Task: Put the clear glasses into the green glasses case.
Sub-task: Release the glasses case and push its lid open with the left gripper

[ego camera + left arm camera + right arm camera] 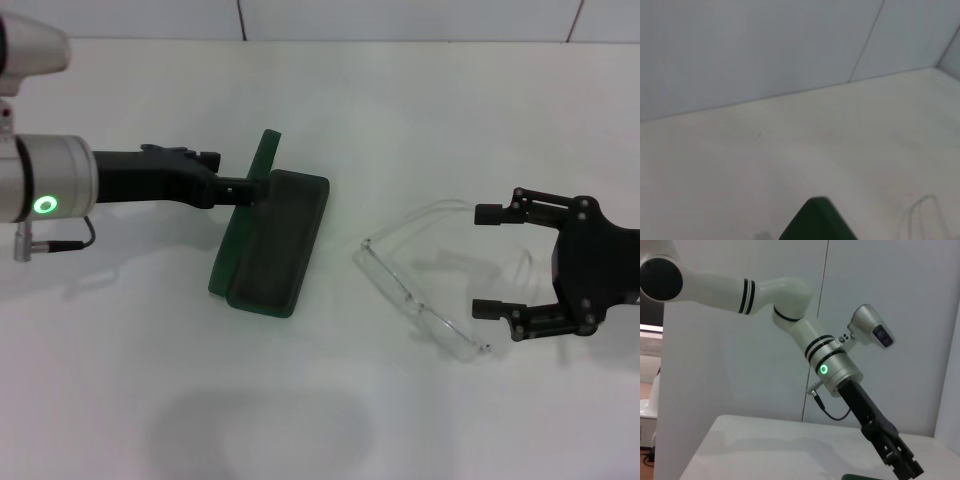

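White robot arm (775, 305) with black joint rings: enters high at one side and slopes downward across the view. Silver wrist section (837, 371): carries a lit green ring light. Silver camera pod (871, 331): mounted beside the wrist section. Thin black cable (832, 415): loops under the wrist section. Left gripper (902, 465), black: at the arm's lower end, low over the white table (765, 450); finger state not discernible. Dark green glasses case (857, 476): only a sliver at the frame edge, just beside the gripper. Pale wall panels (730, 365) behind.

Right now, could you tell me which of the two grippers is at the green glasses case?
The left gripper, open at the green glasses case's open lid; the right gripper stands open beside the clear glasses.
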Robot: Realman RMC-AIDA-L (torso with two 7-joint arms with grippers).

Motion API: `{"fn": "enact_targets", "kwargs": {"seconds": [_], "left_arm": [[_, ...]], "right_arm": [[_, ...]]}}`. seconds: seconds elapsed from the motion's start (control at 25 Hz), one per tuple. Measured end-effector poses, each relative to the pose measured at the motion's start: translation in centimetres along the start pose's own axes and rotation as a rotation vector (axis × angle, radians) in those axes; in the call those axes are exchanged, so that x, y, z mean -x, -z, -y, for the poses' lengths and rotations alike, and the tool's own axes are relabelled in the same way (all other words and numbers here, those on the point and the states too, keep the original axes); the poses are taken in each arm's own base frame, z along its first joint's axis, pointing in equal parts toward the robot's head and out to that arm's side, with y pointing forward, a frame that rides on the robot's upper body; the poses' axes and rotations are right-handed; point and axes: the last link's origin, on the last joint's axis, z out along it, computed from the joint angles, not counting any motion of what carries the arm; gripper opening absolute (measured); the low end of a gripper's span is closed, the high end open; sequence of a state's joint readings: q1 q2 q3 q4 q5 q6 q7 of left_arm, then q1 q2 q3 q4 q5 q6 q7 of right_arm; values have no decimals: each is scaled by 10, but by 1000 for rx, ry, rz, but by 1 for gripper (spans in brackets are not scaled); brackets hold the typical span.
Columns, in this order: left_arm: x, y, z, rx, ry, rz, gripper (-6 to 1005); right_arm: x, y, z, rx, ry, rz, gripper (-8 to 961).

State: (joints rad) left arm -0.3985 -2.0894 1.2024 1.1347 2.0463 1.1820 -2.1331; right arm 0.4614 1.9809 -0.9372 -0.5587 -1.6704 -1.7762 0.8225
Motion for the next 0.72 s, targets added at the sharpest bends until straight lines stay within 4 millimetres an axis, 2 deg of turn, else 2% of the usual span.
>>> {"fn": "enact_targets", "kwargs": {"seconds": [0.4, 0.72], "left_arm": [[-9, -20, -8, -30, -23, 120, 818], [-12, -25, -8, -60, -42, 139, 791]], "right_arm": [[-1, -1, 1, -4, 4, -6, 860], [-3, -1, 1, -17, 9, -15, 859]]}}
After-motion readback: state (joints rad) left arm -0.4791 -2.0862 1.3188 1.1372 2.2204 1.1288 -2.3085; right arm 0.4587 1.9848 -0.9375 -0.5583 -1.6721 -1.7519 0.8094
